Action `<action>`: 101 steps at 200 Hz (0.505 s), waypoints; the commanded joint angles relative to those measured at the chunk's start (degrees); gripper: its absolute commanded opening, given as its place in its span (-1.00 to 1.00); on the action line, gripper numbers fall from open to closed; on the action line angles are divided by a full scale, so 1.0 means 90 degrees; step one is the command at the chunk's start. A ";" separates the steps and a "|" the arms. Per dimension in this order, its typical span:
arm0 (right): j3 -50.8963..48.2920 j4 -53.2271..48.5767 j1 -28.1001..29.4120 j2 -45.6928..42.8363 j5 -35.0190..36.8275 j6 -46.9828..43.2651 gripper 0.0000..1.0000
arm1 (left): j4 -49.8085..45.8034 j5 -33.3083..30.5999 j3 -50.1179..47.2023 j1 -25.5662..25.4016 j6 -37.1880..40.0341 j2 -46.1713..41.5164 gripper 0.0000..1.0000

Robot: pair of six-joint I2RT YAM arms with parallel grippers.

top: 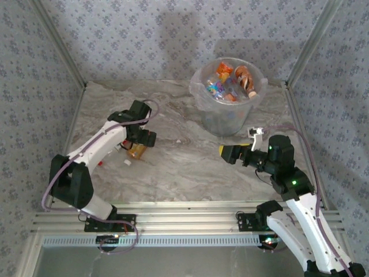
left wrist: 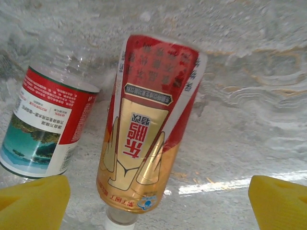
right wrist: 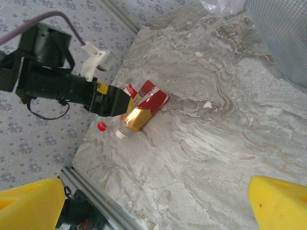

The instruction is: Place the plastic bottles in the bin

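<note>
The bin (top: 230, 98) stands at the far side of the marble-patterned table (top: 190, 173), and several plastic bottles (top: 230, 83) lie inside it, orange and red labels showing. Two more are out on the table, well to the left of the bin and nearer my side. One is a bottle (left wrist: 144, 129) with a red and orange-gold label, lying flat. Just beside it is a clear bottle (left wrist: 45, 124) with a red label and a seaside picture.

My left gripper (left wrist: 158, 206) hangs over the orange one with its yellow pads spread wide, one on each side. Neither pad touches it, so nothing is gripped. The clear bottle lies close by one pad and crowds that side. My right gripper (top: 228, 153) hovers just in front of the bin, jaws gaping and empty, pointing left.

From above, the left arm covers the clear bottle, while the left wrist camera gives me both labels plainly. The right wrist camera adds the clear bottle's red cap (right wrist: 101, 126) by the orange bottle's white-capped end, on the side away from the bin
</note>
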 commanded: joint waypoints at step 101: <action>-0.0047 0.0000 0.0178 -0.0108 0.0250 0.0062 1.00 | 0.0008 -0.0135 0.0021 0.0238 -0.0237 0.1383 0.99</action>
